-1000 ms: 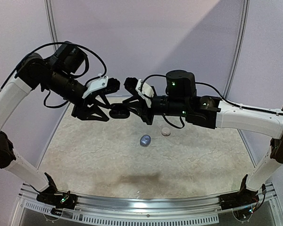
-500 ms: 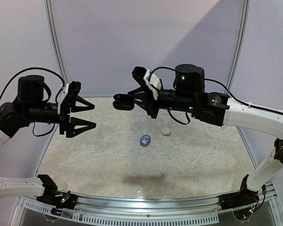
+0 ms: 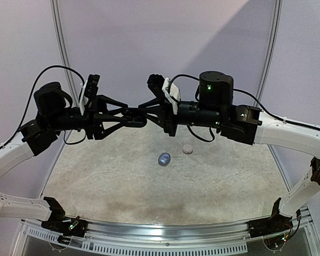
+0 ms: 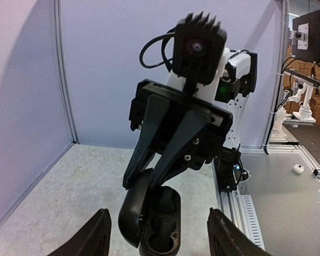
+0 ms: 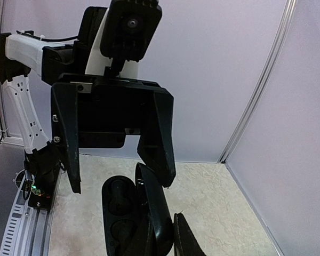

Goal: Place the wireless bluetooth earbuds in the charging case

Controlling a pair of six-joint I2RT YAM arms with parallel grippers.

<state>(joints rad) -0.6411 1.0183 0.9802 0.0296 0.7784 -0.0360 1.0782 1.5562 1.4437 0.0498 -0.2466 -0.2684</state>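
Pale surface (image 3: 96, 181) carries a bluish-grey earbud (image 3: 164, 158) and a whitish earbud (image 3: 188, 149), unseated. My right fingers (image 5: 185, 240) pinch the open black plastic case (image 4: 160, 229), sockets empty; left fingers (image 4: 96, 237) spread.

One open black case (image 3: 137, 118), upper centre; below it on the table (image 3: 96, 181), one bluish-grey piece (image 3: 164, 158) and one pale piece (image 3: 188, 149).

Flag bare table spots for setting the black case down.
Free for the black case: the wide near strip of table between front rail and the bluish pod; also the left side by the wall. Crowded: mid-table around that pod and the pale disc.
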